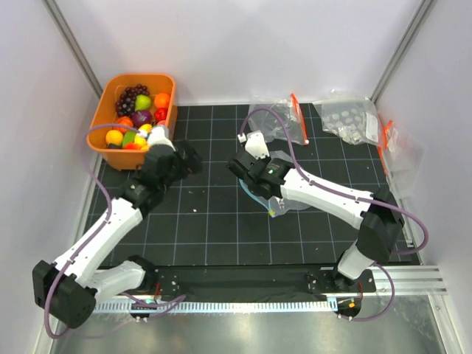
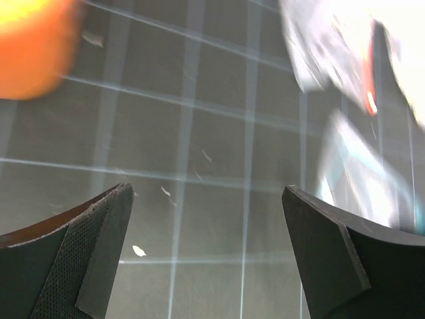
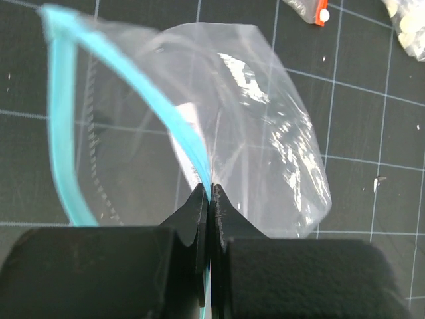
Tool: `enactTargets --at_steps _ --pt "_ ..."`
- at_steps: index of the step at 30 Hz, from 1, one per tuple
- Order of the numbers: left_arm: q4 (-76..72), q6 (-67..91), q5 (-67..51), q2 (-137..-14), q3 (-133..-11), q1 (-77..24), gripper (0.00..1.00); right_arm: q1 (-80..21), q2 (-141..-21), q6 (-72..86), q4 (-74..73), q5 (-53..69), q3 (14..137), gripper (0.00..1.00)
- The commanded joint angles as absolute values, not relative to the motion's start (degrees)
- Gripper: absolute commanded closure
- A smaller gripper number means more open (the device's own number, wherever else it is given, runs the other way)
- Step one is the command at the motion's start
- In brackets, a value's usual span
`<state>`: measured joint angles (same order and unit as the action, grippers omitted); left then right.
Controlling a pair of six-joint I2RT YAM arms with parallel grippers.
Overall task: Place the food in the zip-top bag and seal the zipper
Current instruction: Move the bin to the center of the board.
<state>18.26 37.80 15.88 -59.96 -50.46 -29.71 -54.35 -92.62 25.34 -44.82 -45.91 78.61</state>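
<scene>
Okay, right wrist view first: your right gripper [image 3: 209,199] is clamping the teal zipper [image 3: 60,133], with both fingers pressed together on the strip where it is curving back toward the camera. The zip-top bag [image 3: 265,126] is spreading out beyond the fingertips. Its mouth is gaping into a loop and its clear crinkled body is hanging above the black grid mat [image 3: 372,133]. A spare bag [image 3: 312,10] with an orange-red tab is peeking in at the top edge.

Left wrist view: your left gripper [image 2: 206,199] is hanging wide open above the mat, fingers spread, with only grid lines showing between them. An orange blur [image 2: 33,46] is filling the top left corner, too smeared to say what it is. Blurred plastic is streaking across the upper right, with a touch of teal lower down at the right.

Top view: the food [image 1: 140,110] is sitting piled in the orange basket [image 1: 140,77] at the far left corner of the mat, well apart from the bag. Your left gripper is hovering just beside the basket's near right corner. Your right arm is reaching in toward the middle of the mat, and the bag is hanging there under its wrist. More clear bags are lying along the far right side.
</scene>
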Motion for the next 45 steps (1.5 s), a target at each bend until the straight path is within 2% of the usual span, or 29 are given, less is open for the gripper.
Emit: enactTargets --at_steps 1,2,4,6,10,15,19,20,22,23,25,26,27,28,29,38,45 --pt "26.4 41.0 18.0 -64.4 -58.4 -21.1 0.0 -54.9 -89.2 24.9 -43.9 -43.9 78.2 0.99" --pt "27.4 41.0 16.8 -66.6 -60.5 -16.3 0.0 -54.9 -88.7 25.0 -44.1 -43.7 77.8 0.99" --pt "31.5 40.1 19.8 -72.9 -68.2 -13.7 0.0 -55.0 -86.9 25.0 -44.0 -42.7 77.2 0.99" --pt "35.1 36.5 24.9 -77.6 -74.2 -13.6 0.0 -54.9 -85.8 25.1 -44.2 -42.1 76.3 0.99" --pt "41.1 28.0 25.1 -90.7 -91.3 -13.6 0.0 -54.9 -82.5 25.1 -44.7 -40.6 75.1 0.99" --pt "56.4 23.6 28.2 -109.3 -110.2 -13.6 0.0 -54.9 -80.1 24.8 -46.1 -40.0 74.6 0.99" --pt "60.0 24.3 29.8 -114.8 -113.6 -12.8 0.01 -54.9 -78.1 24.7 -46.7 -39.9 74.0 0.99" --pt "59.7 24.4 28.2 -114.7 -113.1 -12.4 0.04 -54.9 -77.8 24.7 -46.9 -39.9 73.7 0.99" --pt "58.1 24.5 25.2 -113.7 -110.8 -11.9 0.16 -54.9 -76.8 24.8 -46.9 -39.9 73.3 0.99" --pt "57.8 24.7 22.2 -113.2 -110.1 -12.0 0.36 -54.9 -76.5 24.9 -46.8 -40.0 72.8 0.99" --pt "56.8 25.6 18.5 -110.8 -107.3 -12.6 0.56 -54.9 -76.0 25.0 -46.4 -39.7 72.3 0.99" --pt "56.2 25.8 17.1 -109.7 -105.9 -13.3 0.72 -54.9 -75.9 25.0 -46.1 -39.6 72.2 0.99" --pt "55.6 26.0 17.4 -108.5 -102.9 -15.2 0.79 -54.9 -76.0 25.0 -46.0 -39.5 72.1 0.99" --pt "54.6 27.1 18.1 -105.4 -101.3 -16.2 0.95 -54.9 -75.9 25.0 -45.8 -39.2 72.2 0.99" --pt "54.3 27.7 20.3 -103.8 -99.5 -17.4 0.99 -54.9 -76.1 25.1 -45.8 -39.2 72.2 0.99" --pt "52.1 35.4 20.0 -80.5 -81.2 -27.1 0.97 -54.9 -75.4 25.6 -44.2 -37.9 70.1 0.99" --pt "46.1 38.2 13.9 -76.1 -73.5 -36.6 0.92 -54.9 -75.6 25.9 -43.7 -37.4 69.7 0.99"
